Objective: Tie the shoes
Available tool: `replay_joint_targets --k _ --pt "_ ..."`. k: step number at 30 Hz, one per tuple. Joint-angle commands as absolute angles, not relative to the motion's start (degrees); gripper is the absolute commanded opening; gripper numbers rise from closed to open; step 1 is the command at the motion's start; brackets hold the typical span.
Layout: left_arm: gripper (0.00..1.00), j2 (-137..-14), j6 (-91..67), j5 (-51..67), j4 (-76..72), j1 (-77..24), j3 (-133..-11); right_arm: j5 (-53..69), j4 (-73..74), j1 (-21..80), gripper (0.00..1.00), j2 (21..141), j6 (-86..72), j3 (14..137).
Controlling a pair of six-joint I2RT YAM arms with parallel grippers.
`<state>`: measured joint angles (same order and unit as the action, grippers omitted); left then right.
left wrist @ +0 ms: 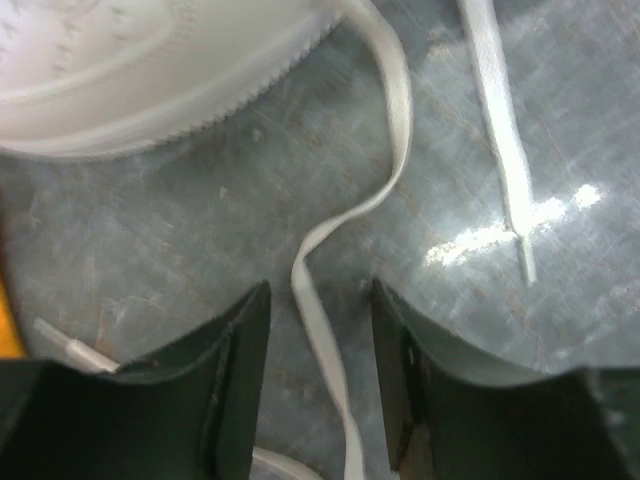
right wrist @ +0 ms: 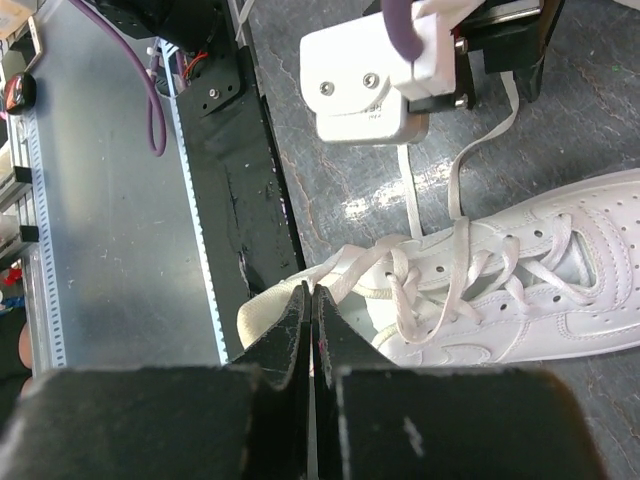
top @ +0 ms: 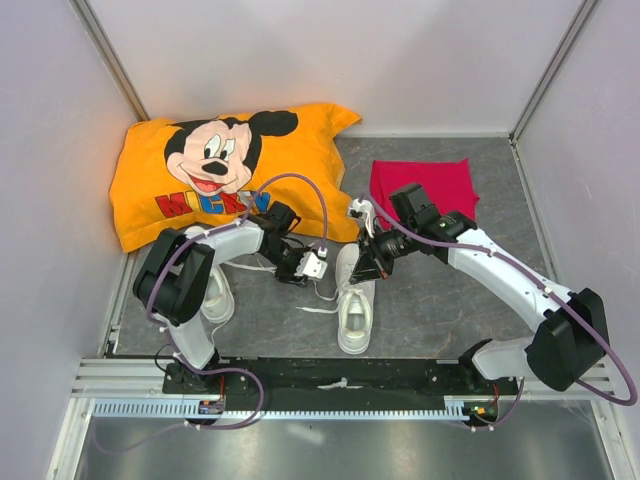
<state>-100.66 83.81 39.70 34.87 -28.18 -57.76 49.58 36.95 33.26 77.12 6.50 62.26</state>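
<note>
One white shoe (top: 355, 300) lies in the middle of the table, toe toward the back. The other shoe (top: 216, 296) lies at the left, partly behind the left arm. My left gripper (top: 300, 266) is low over the table beside the middle shoe. In the left wrist view it (left wrist: 320, 300) is open, with a loose white lace (left wrist: 345, 215) running between the jaws untouched; the shoe's sole (left wrist: 150, 90) is just beyond. My right gripper (top: 372, 262) is above the middle shoe's laced front. In the right wrist view it (right wrist: 311, 292) is shut on a lace strand (right wrist: 370, 262) of that shoe (right wrist: 520, 290).
An orange Mickey Mouse pillow (top: 230, 170) lies at the back left and a red cloth (top: 425, 185) at the back right. The black base rail (top: 340, 375) runs along the near edge. Walls close in the left, right and back sides.
</note>
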Motion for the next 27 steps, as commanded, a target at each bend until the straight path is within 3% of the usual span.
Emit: replay_joint_targets --k 1,2,5,6,9,19,27 --pt "0.49 -103.27 88.33 34.02 38.14 -30.23 -58.98 48.78 36.74 33.31 0.00 77.96 7.47 62.84" --pt "0.47 -103.45 88.42 33.67 38.14 -30.50 -58.89 48.43 36.65 33.31 0.00 77.87 7.56 62.93" --pt "0.28 -103.19 87.46 33.13 38.23 -31.11 -58.97 47.99 36.65 33.31 0.00 77.96 7.47 62.67" --pt "0.15 -102.84 86.67 32.96 38.49 -31.11 -59.41 47.90 36.74 33.31 0.00 78.05 7.38 62.67" --pt "0.02 -98.54 83.59 35.23 42.00 -29.80 -60.99 47.03 36.56 33.31 0.00 77.87 7.21 62.49" --pt "0.01 -70.60 67.96 44.73 51.24 -23.55 -68.55 43.16 34.37 33.31 0.00 77.34 7.64 60.91" --pt "0.02 -58.98 50.72 41.49 41.49 -23.55 -68.29 41.66 32.87 33.31 0.00 76.11 7.47 60.12"
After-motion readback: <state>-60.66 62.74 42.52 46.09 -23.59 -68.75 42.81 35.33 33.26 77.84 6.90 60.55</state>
